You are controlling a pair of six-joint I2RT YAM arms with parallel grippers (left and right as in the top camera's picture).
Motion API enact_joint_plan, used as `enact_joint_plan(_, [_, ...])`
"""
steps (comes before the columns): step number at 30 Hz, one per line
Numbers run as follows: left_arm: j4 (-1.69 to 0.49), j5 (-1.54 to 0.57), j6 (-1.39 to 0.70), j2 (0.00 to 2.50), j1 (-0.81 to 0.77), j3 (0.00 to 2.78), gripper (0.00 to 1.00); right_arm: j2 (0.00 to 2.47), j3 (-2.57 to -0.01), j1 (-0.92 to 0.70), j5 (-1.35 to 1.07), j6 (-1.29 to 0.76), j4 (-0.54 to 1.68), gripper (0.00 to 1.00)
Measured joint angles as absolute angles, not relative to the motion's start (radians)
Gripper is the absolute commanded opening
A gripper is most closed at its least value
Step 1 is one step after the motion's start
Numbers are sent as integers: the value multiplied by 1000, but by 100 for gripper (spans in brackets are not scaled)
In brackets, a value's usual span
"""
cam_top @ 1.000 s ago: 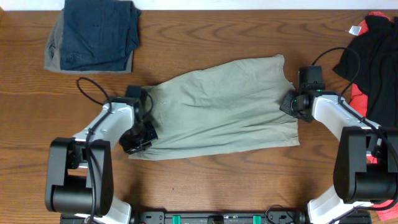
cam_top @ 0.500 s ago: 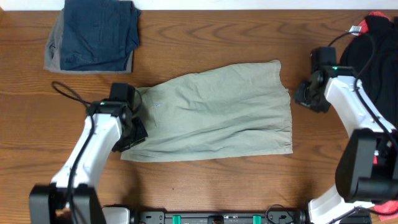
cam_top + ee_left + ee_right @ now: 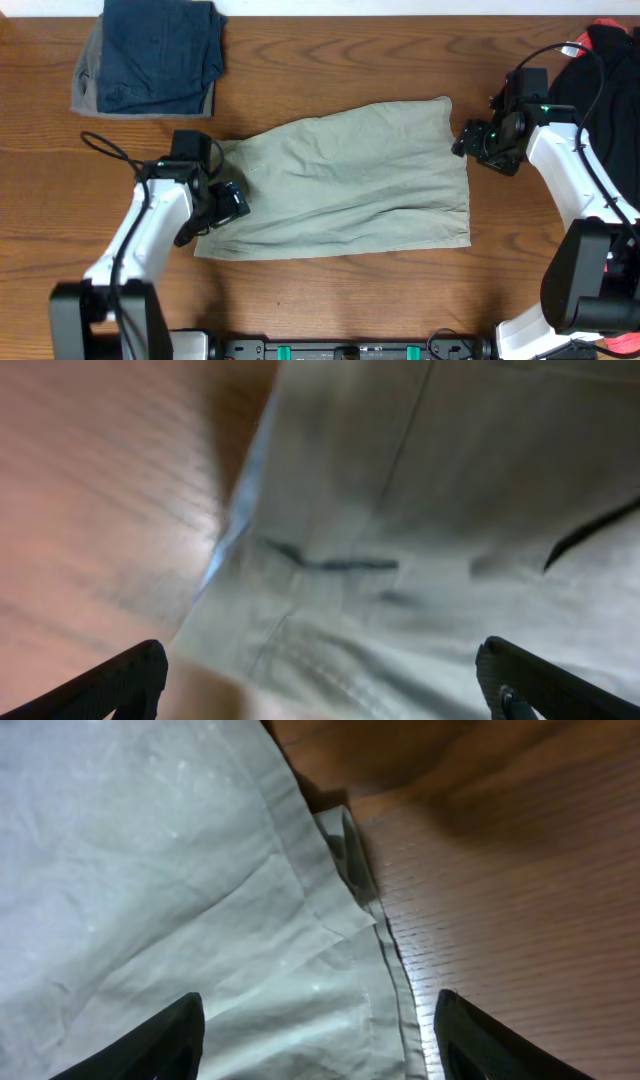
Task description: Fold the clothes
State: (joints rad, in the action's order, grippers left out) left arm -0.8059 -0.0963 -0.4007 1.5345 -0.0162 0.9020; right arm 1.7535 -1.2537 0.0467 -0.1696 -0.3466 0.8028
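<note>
The clothes, a pair of light khaki shorts [image 3: 340, 185], lie spread flat at the table's middle, slanting up to the right. My left gripper [image 3: 234, 199] hovers at their left end, and the left wrist view shows its fingers [image 3: 118, 682] wide apart over a seamed edge of the shorts [image 3: 420, 510]. My right gripper [image 3: 463, 141] is at the upper right corner. In the right wrist view its fingers [image 3: 150, 1042] stand apart above the hemmed edge of the shorts [image 3: 180, 870]. Neither gripper holds any cloth.
A folded pile of dark navy and grey garments [image 3: 150, 55] sits at the back left. Black and coral-red garments [image 3: 605, 75] lie at the back right, beside the right arm. Bare wooden table [image 3: 330, 300] surrounds the shorts.
Both grippers have opened and let go of the shorts, which now lie flat. The right gripper has risen toward the upper right corner; the left has shifted along the left end.
</note>
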Motion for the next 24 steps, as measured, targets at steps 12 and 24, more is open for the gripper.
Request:
enact_joint_plan(12, [-733, -171, -322, 1601, -8, 902, 38, 1753, -1248, 47, -178, -331, 772, 76])
enact_joint_plan(24, [-731, -96, -321, 1601, 1, 902, 51, 1753, -1133, 46, -180, -328, 681, 81])
